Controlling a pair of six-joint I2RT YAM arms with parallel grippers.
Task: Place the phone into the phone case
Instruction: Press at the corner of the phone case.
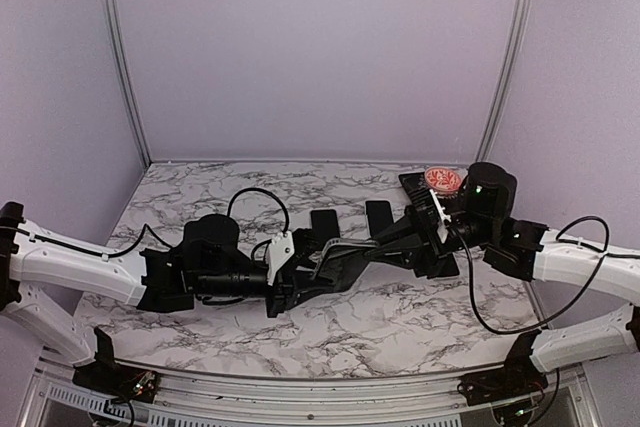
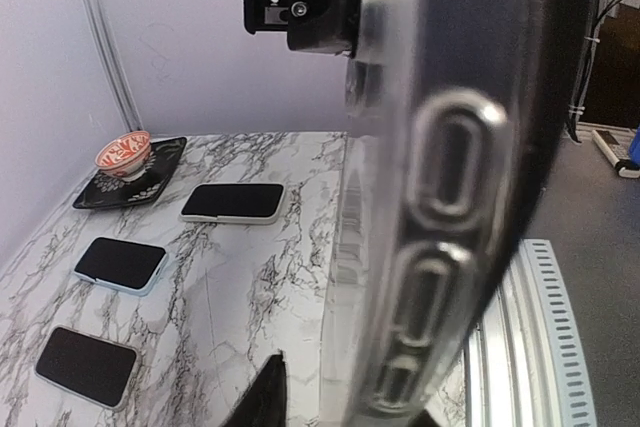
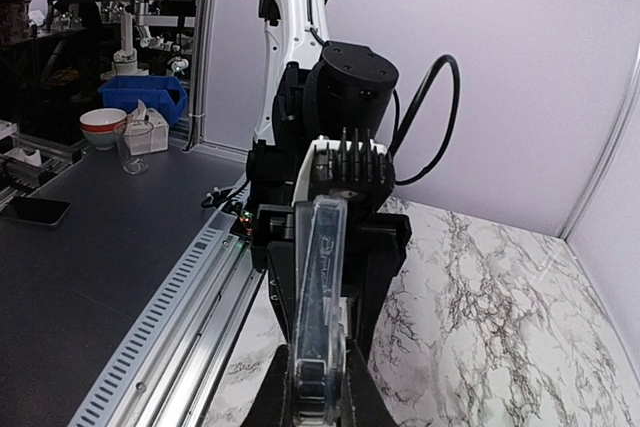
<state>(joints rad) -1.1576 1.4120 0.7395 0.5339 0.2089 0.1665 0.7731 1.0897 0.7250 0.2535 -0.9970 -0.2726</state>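
We find case [image 3: 320, 277] edge-up above bench [image 1: 420, 317], right hand [image 3: 318, 375] clamped on 3 o'clock end, likely for handover. Left hand [image 1: 305, 269] at 9 o'clock end, grip unclear. Phone [image 1: 325, 224] flat at 12 o'clock, uncased.

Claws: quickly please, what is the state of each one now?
Left claw: at the phone case, grip cannot be told.
Right claw: closed, holding the phone case.
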